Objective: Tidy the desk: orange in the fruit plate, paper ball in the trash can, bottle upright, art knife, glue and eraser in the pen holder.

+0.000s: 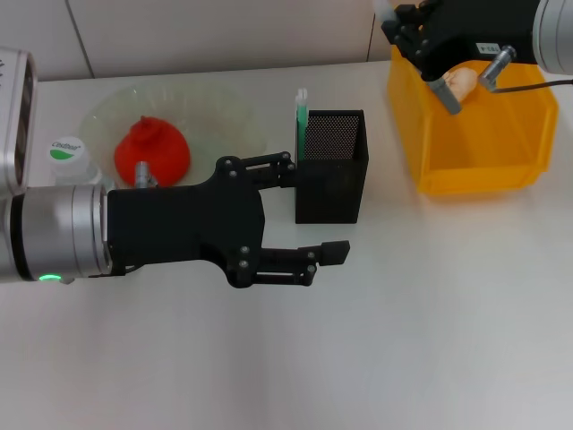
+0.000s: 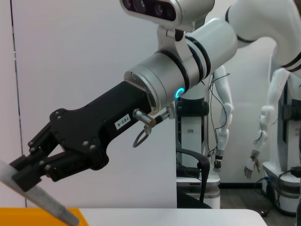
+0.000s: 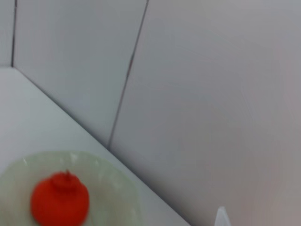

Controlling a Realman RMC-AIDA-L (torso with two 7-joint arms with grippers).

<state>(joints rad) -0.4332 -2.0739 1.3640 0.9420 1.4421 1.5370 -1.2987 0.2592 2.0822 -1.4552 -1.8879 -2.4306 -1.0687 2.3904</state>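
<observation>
My right gripper [image 1: 414,45] hangs over the yellow trash can [image 1: 430,170] at the back right, shut on a slim grey art knife [image 1: 445,95]. The left wrist view shows that gripper [image 2: 23,172] clamping the knife [image 2: 44,201]. The paper ball [image 1: 462,81] lies inside the trash can. My left gripper [image 1: 313,208] is open at mid-table, its fingers beside the black mesh pen holder [image 1: 331,170]. A green-and-white glue stick [image 1: 302,112] stands in the holder. The orange [image 1: 150,150] sits in the fruit plate [image 1: 224,116]. The bottle [image 1: 67,150] stands upright at far left. The eraser is out of view.
The white tabletop [image 1: 430,340] stretches bare across the front and right. A wall [image 1: 197,36] runs along the back edge of the desk. The right wrist view shows the orange [image 3: 60,200] in the plate [image 3: 113,193] against that wall.
</observation>
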